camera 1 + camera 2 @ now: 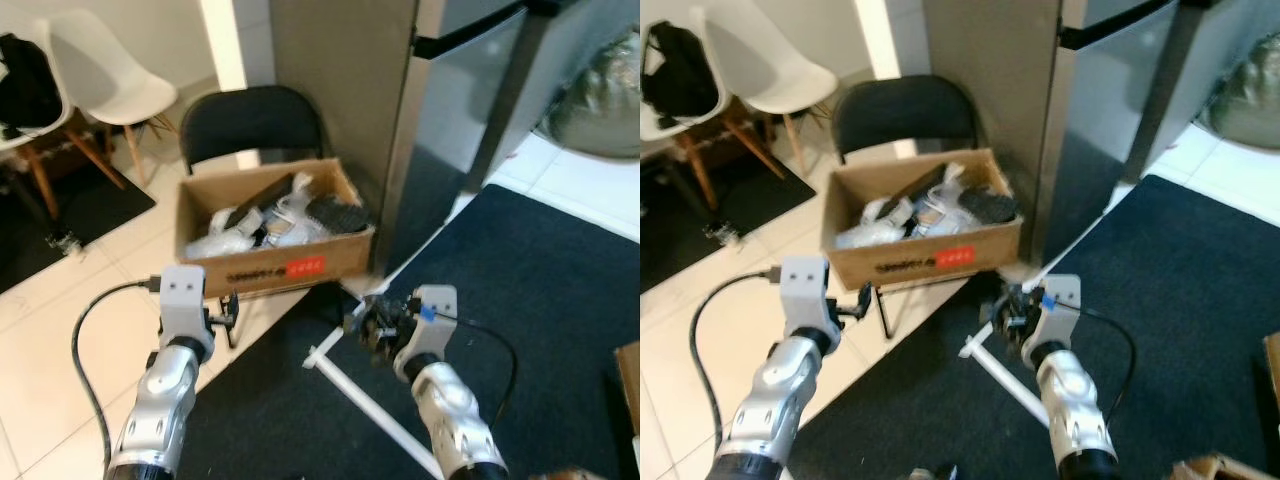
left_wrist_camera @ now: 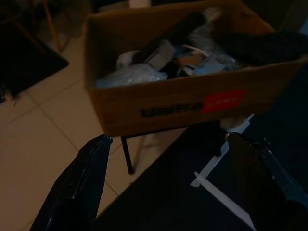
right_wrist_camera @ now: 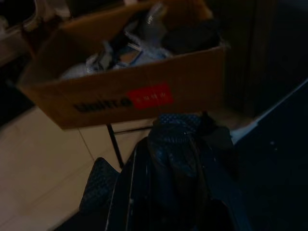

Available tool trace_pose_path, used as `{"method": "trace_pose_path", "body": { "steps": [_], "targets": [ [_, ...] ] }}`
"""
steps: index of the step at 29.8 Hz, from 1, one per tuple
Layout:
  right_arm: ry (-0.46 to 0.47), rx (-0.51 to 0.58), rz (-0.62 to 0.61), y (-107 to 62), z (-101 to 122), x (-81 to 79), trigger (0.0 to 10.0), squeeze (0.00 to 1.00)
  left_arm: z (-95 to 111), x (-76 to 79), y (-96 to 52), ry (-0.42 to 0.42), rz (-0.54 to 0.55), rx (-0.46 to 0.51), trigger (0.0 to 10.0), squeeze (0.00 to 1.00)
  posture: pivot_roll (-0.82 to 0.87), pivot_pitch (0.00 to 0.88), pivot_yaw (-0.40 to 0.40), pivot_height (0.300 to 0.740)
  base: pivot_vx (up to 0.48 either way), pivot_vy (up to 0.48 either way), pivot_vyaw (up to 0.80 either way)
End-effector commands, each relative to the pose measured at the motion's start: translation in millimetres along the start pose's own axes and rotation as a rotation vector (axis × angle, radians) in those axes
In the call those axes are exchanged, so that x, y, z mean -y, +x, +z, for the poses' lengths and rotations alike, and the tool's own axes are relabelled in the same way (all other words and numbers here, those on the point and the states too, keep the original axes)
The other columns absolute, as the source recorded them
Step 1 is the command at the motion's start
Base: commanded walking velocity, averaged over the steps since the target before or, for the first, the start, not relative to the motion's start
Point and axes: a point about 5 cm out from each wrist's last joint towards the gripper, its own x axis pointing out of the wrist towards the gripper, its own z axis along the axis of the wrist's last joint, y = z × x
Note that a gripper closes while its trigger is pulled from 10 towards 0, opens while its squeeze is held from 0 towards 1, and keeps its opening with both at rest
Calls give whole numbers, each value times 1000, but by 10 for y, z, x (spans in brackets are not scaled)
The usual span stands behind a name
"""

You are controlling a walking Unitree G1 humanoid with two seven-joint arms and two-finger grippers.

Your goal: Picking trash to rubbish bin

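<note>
You have a matt brown cardboard box (image 1: 270, 262) with a glossy red label (image 1: 306, 267), crinkled clear plastic wrappers (image 1: 228, 238) inside it, smooth pale floor tiles (image 1: 60, 300), a dark matt carpet (image 1: 560, 290), and brushed silver metal arms (image 1: 160, 400).

Black folding chair (image 1: 252, 120), white shell chair (image 1: 105, 75), dark blue rug (image 1: 560, 290), grey refrigerator (image 1: 470, 90).

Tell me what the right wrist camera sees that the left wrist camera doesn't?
The right wrist view shows a dark crumpled bag pinched in the right gripper. The left wrist view shows the left gripper open with nothing between its fingers, and a white strip on the dark mat. Both show the cardboard box full of trash.
</note>
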Motion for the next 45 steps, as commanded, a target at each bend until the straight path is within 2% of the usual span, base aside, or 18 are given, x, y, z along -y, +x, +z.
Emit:
{"method": "trace_pose_path", "body": {
  "steps": [1, 6, 7, 9, 16, 37, 45],
  "targets": [
    [28, -5, 3, -6, -46, -54, 10000, 0, -67, -65, -25, -8, 24, -41, 10000, 0, 51, 111, 42, 740, 0, 0, 800],
    [31, 2, -3, -5, -46, -76, 10000, 0, -48, -59, 3, -40, 13, -41, 10000, 0, 49, 112, 51, 740, 0, 0, 800],
    [21, 11, -16, -15, -42, -70, 10000, 0, -38, -64, 0, -17, 11, -22, 10000, 0, 50, 114, 49, 740, 0, 0, 513],
    [30, 14, -39, -30, -50, -52, 10000, 0, -34, -66, -8, 26, 1, -4, 10000, 0, 51, 114, 47, 740, 0, 0, 0],
    [21, 14, -61, -19, -41, -17, 10000, 0, -34, -76, -10, 11, 10, -10, 10000, 0, 52, 118, 47, 740, 0, 0, 0],
    [16, 17, -70, 1, -41, -43, 10000, 0, 23, -92, 18, 10, -4, 11, 10000, 0, 55, 122, 54, 740, 0, 0, 0],
    [16, 18, -71, 5, -37, -41, 10000, 0, 25, -92, 23, 13, -11, 14, 10000, 0, 56, 125, 53, 740, 276, 0, 0]
  ]
}}
